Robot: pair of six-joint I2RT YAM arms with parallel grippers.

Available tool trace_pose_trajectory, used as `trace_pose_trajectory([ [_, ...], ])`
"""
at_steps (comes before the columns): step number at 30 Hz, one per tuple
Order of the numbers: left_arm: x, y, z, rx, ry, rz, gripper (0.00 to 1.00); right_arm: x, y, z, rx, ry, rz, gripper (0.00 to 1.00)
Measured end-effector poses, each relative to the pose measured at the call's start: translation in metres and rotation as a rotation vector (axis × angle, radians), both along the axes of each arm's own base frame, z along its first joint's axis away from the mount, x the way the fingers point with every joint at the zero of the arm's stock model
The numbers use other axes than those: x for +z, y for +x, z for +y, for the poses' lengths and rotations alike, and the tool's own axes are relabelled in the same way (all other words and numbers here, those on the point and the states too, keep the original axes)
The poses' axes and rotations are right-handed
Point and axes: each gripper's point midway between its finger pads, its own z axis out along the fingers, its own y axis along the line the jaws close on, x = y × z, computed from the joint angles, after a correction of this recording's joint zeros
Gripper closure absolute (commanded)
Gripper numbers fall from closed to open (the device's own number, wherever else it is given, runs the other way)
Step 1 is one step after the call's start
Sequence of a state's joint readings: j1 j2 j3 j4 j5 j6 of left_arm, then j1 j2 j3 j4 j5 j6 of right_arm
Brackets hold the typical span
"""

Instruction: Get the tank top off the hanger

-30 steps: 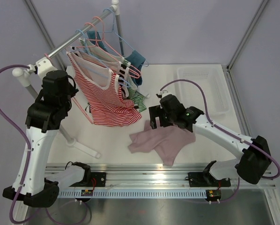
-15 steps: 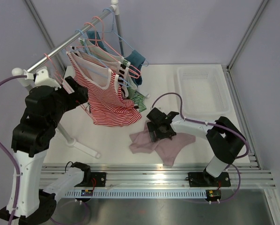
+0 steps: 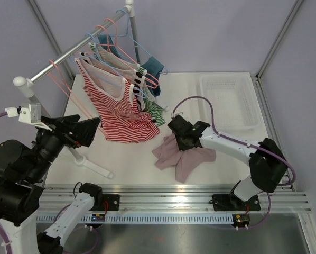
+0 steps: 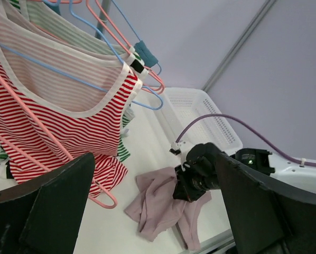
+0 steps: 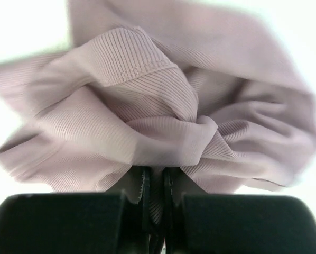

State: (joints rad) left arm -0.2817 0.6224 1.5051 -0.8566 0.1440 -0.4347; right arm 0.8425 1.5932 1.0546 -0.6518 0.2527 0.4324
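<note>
A mauve tank top lies crumpled on the white table, off any hanger. My right gripper is shut on its upper left edge; in the right wrist view a fold of the ribbed cloth is pinched between the jaws. An empty pink hanger hangs on the rail at the left. My left gripper is open and holds nothing, below the rail and left of the red-striped top. From the left wrist view, the mauve top shows between the wide-apart fingers.
The clothes rail carries several hangers with a red-striped top, a beige one and a green-striped one. Its foot runs across the table's left. A white basket stands at the back right.
My left gripper opened and drew back and up, away from the rail. My right gripper dropped onto the mauve top and shut on it, bunching the cloth.
</note>
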Motion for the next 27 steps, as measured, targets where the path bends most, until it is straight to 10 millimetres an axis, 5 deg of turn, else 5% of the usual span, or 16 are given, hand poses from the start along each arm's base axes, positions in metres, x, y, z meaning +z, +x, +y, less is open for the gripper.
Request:
trace_pose_trajectory([
  [6, 0.003, -0.002, -0.003, -0.023, -0.004, -0.014, 0.01, 0.126, 0.051, -0.003, -0.049, 0.114, -0.255, 1.0],
  [11, 0.008, -0.001, -0.005, -0.024, -0.04, -0.011, 0.01, 0.229, 0.107, -0.046, -0.181, 0.172, -0.47, 1.0],
  [15, 0.027, 0.002, -0.009, -0.03, -0.098, -0.018, 0.01, 0.271, 0.137, -0.093, -0.291, 0.14, -0.558, 1.0],
  [18, 0.051, 0.008, -0.015, -0.053, -0.151, -0.05, 0.01, 0.278, 0.164, -0.13, -0.382, 0.108, -0.585, 1.0],
  [22, 0.079, 0.02, -0.025, -0.092, -0.181, -0.069, 0.01, 0.249, 0.2, -0.175, -0.488, 0.066, -0.54, 0.96],
  [25, 0.098, 0.04, -0.028, -0.078, -0.186, -0.071, 0.01, 0.211, 0.226, -0.199, -0.544, 0.029, -0.479, 0.69],
  [26, 0.1, 0.046, -0.028, -0.064, -0.186, -0.064, 0.01, 0.196, 0.233, -0.204, -0.557, 0.015, -0.454, 0.5],
  [27, 0.099, 0.055, -0.027, -0.043, -0.18, -0.047, 0.01, 0.182, 0.239, -0.207, -0.568, 0.005, -0.428, 0.43],
])
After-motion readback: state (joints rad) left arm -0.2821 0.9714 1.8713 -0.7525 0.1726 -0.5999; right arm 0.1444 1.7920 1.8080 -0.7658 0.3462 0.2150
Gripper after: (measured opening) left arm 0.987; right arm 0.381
